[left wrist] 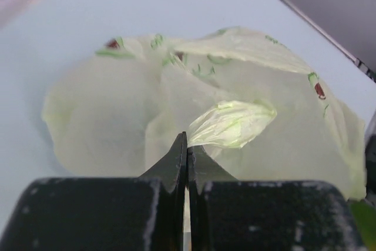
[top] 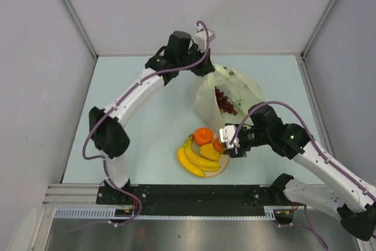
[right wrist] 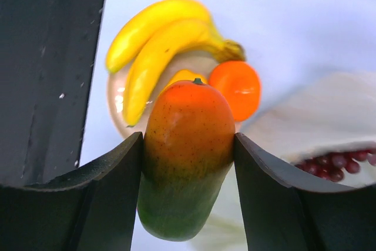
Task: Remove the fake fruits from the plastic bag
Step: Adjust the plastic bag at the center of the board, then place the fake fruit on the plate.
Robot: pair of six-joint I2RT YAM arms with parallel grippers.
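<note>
The pale yellow-green plastic bag (top: 230, 91) lies at the table's middle back, mouth open, with the dark red grape bunch (top: 225, 101) inside. My left gripper (top: 207, 69) is at the bag's far left edge, and in the left wrist view it (left wrist: 187, 146) is shut on a fold of the bag (left wrist: 235, 123). My right gripper (top: 226, 144) is shut on the red-green mango (right wrist: 188, 145), just above the right rim of the plate. On the cream plate (top: 218, 171) lie the banana bunch (top: 194, 158), the orange (top: 204, 136) and a yellow pepper-like piece (right wrist: 183, 77).
The plate sits near the front middle, close to the black rail along the table's front edge (top: 194, 195). The bag's open mouth (right wrist: 317, 116) is just behind the plate. Grey walls enclose the table at the left, back and right.
</note>
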